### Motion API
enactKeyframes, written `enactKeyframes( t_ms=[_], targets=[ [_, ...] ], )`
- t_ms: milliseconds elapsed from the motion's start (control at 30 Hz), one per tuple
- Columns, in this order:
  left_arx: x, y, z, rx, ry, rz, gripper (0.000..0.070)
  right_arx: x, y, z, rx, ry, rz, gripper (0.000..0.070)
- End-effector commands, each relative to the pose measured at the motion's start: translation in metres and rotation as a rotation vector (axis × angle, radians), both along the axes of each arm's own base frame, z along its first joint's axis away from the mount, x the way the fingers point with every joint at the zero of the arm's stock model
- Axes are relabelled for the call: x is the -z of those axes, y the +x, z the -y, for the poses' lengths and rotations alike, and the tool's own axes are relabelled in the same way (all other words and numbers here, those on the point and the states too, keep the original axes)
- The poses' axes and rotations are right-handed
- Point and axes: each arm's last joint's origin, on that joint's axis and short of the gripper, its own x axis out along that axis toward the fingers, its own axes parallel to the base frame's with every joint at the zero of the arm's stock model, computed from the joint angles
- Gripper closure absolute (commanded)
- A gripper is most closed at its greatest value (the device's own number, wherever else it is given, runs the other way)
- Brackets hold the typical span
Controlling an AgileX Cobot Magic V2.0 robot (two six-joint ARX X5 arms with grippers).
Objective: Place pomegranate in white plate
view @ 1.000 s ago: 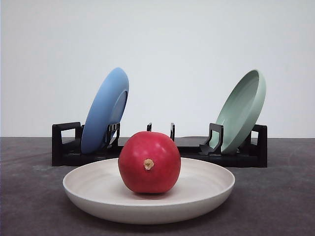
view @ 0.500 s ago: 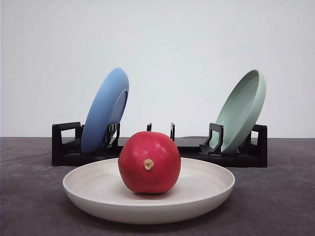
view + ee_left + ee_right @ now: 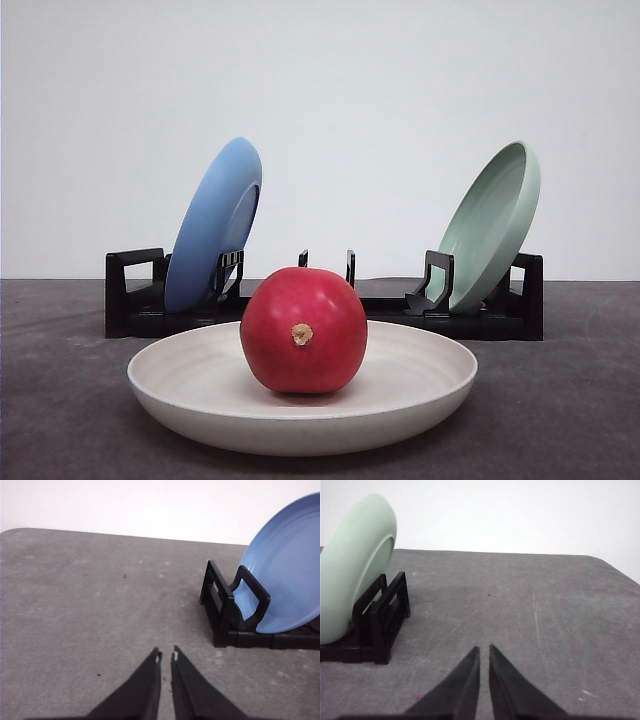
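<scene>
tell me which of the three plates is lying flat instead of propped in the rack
The white plate: it lies flat on the table holding the pomegranate, while the blue plate and green plate lean in the black rack.

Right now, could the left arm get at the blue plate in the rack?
Probably yes. The left gripper, nearly shut and empty, hangs over bare table short of the rack's end, with nothing between it and the blue plate; the jaws must open first.

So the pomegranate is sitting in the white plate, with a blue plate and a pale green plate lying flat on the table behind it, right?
Not quite. The pomegranate does sit in the white plate, but the front view shows the blue plate and the pale green plate standing tilted on edge in a black rack, not lying flat.
</scene>
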Motion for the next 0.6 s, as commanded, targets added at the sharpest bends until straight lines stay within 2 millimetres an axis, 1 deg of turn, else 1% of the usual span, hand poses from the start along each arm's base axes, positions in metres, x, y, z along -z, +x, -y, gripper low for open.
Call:
enactKeyframes(
  t_ms=[0, 567],
  targets=[
    [0.0020, 0.0006, -0.0001, -0.004, -0.007, 0.003, 0.0683, 0.0003, 0.0004, 0.0000, 0.000, 0.012, 0.007, 0.0671],
    [0.0019, 0.0006, -0.0001, -0.004, -0.007, 0.003, 0.0683, 0.0003, 0.0004, 0.0000, 0.000, 0.012, 0.007, 0.0671]
  ],
)
